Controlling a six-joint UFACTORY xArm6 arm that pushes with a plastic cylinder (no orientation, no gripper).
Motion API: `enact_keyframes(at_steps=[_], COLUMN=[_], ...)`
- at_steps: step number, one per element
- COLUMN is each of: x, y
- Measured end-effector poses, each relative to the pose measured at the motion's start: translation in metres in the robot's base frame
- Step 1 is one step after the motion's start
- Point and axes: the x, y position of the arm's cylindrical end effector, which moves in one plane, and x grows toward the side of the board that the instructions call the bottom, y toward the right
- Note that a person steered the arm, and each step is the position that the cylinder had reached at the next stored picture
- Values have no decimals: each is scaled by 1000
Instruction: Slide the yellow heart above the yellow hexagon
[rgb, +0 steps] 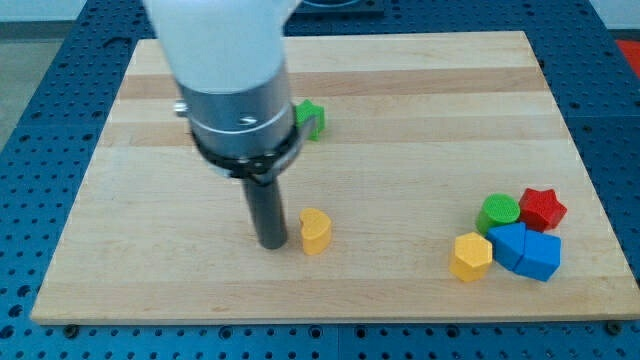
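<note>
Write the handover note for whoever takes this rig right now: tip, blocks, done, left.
My tip is on the board just to the view's left of the yellow heart, close beside it; contact cannot be judged.
The yellow hexagon sits far to the view's right, in a cluster with a green cylinder, a red star and blue blocks.
Done: tip lined up.
Left: push the heart rightward and place it above the hexagon.
</note>
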Motion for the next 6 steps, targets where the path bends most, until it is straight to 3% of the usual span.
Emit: enact_keyframes(at_steps=[2, 4, 6], x=[-9, -9, -12], y=[81, 53, 81])
